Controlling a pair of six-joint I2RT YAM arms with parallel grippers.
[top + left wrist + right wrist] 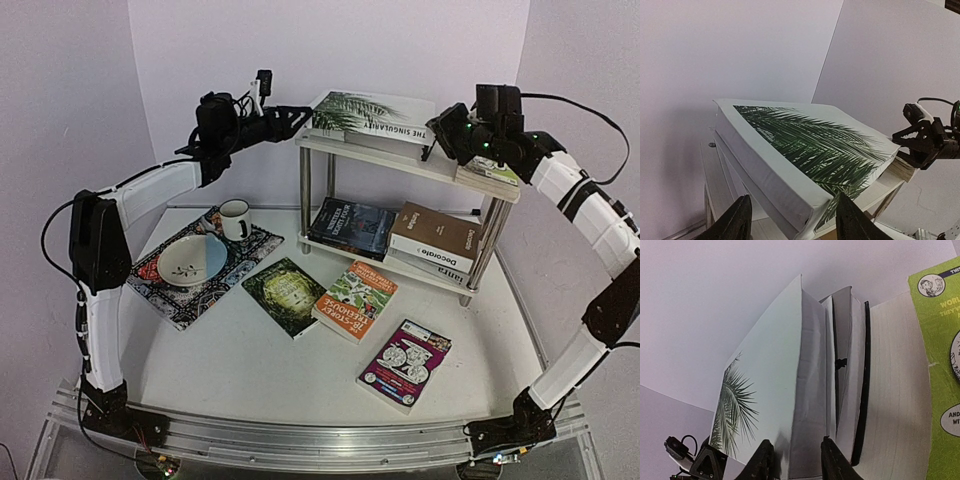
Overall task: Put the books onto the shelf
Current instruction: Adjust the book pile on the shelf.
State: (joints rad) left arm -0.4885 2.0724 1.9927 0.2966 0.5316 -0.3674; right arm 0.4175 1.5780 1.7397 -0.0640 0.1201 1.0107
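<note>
The big white palm-leaf book [370,112] lies on top of a grey book [392,138] on the upper board of the shelf [400,162]. My left gripper [300,118] is at that book's left end. In the left wrist view it [796,220] is open, with the near corner of the palm-leaf book [805,145] between its fingers and a gap on both sides. My right gripper [440,135] is at the book's right end. Its fingers [797,460] stand apart on either side of the book's edge [810,390]. A lime green book [940,365] lies beside it.
The lower board holds a dark book [352,226] and a brown book [435,236] on paler ones. On the table lie a dark green book [285,292], an orange book [355,298] and a magenta book [405,364]. A placemat [170,300] at the left carries a plate [192,260] and a mug [235,220].
</note>
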